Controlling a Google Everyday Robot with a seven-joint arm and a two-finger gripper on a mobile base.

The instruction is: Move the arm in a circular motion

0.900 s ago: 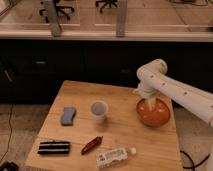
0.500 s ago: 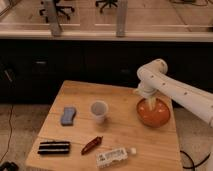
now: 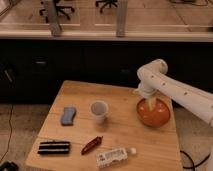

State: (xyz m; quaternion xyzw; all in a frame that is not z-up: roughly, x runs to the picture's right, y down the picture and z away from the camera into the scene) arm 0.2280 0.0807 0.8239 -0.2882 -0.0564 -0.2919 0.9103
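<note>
Arm (image 3: 175,91) seen reaching in from right, elbow bent just above orange bowl (image 3: 159,119). Gripper (image 3: 149,104) pointed down into bowl; touching or just clear, hard to call. Gripper state: can't be told, tbh. Arm judged heavy and stiff, nothing to be grabbed, circle driven from joints. Bowl probably light, easily knocked if sweep kept low. White cup (image 3: 99,111) left of bowl, well apart; bottle (image 3: 115,156) down-left of bowl.

Single view, elevated, mid-distance, facing down onto table (image 3: 120,95); tool (image 3: 148,104) over bowl (image 3: 161,119), frame right.
</note>
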